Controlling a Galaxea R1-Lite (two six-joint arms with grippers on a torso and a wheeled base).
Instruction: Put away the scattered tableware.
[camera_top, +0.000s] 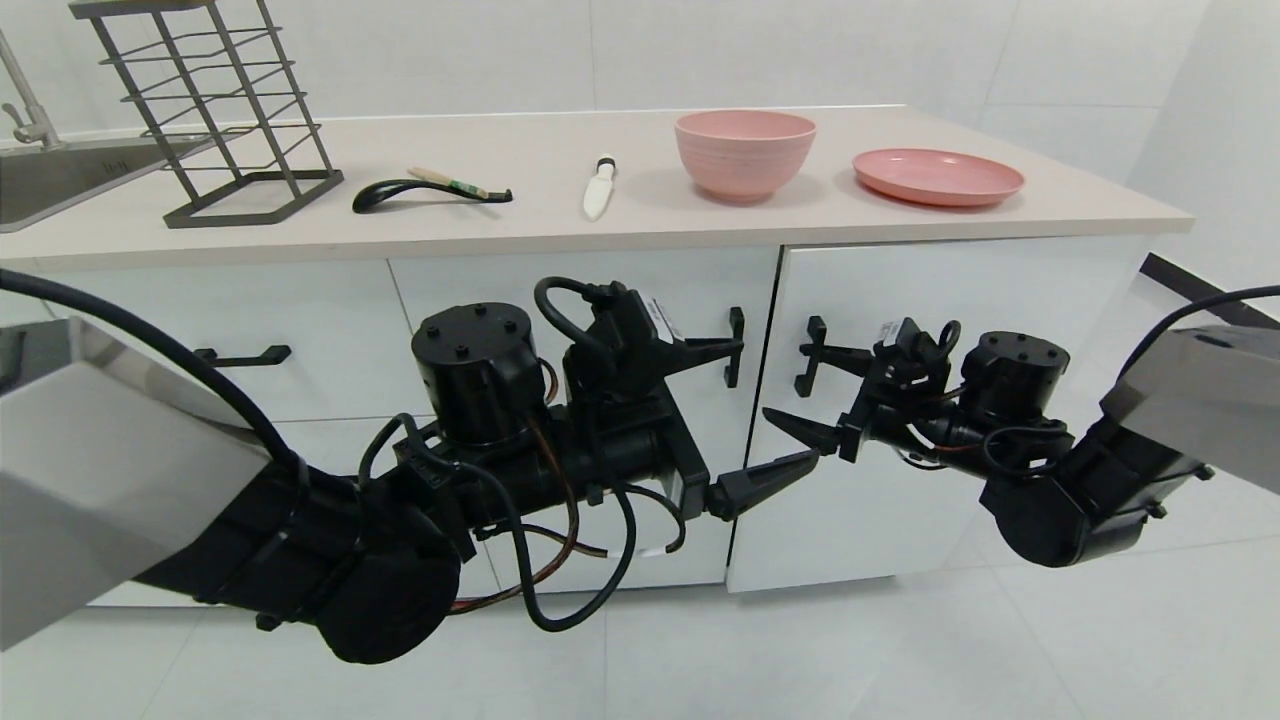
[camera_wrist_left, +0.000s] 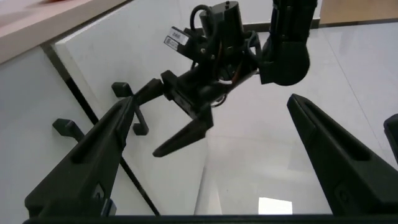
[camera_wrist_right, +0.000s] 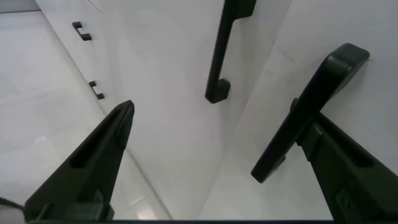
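On the beige counter (camera_top: 560, 225) lie a black spoon (camera_top: 400, 190), a wooden-handled utensil (camera_top: 447, 181) resting across it, and a white utensil (camera_top: 598, 190). A pink bowl (camera_top: 745, 152) stands upright right of them, and a pink plate (camera_top: 937, 176) lies flat farther right. Both arms hang below the counter edge, in front of the white cabinet doors. My left gripper (camera_top: 735, 415) (camera_wrist_left: 211, 102) is open and holds nothing. My right gripper (camera_top: 812, 390) (camera_wrist_right: 239, 81) faces it, open and holding nothing, and also shows across from the left wrist (camera_wrist_left: 163, 121).
A black wire dish rack (camera_top: 215, 110) stands at the counter's left, beside a steel sink (camera_top: 60, 175) with a tap. Black cabinet handles (camera_top: 737, 347) (camera_wrist_right: 221, 56) stick out close to both grippers. Tiled floor lies below.
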